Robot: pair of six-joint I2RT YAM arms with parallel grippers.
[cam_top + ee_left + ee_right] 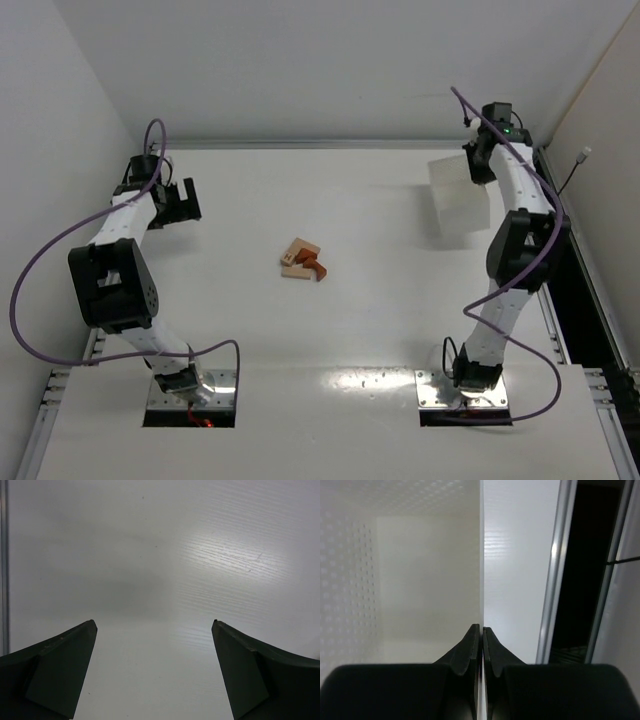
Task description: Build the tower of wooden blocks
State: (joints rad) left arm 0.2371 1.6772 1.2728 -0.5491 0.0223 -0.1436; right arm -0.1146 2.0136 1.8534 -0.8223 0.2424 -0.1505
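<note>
Right gripper point(481, 628) is clamped on white tray point(458, 210) at two o'clock.
Left gripper point(155, 625) is held spread; wood blocks point(302, 260) are clustered mid-table.

We saw small wooden blocks point(302, 260), pale tan and reddish-orange, against a plain white table point(350, 340). The translucent white plastic tray point(345, 580) carried a grid of fine pale dots. Both arms point(112, 280) were white with black joints, trailed purple cables point(30, 270) and ended in matte black fingers point(60, 670). A tiny green light point(510, 128) shone by the right wrist.
</note>
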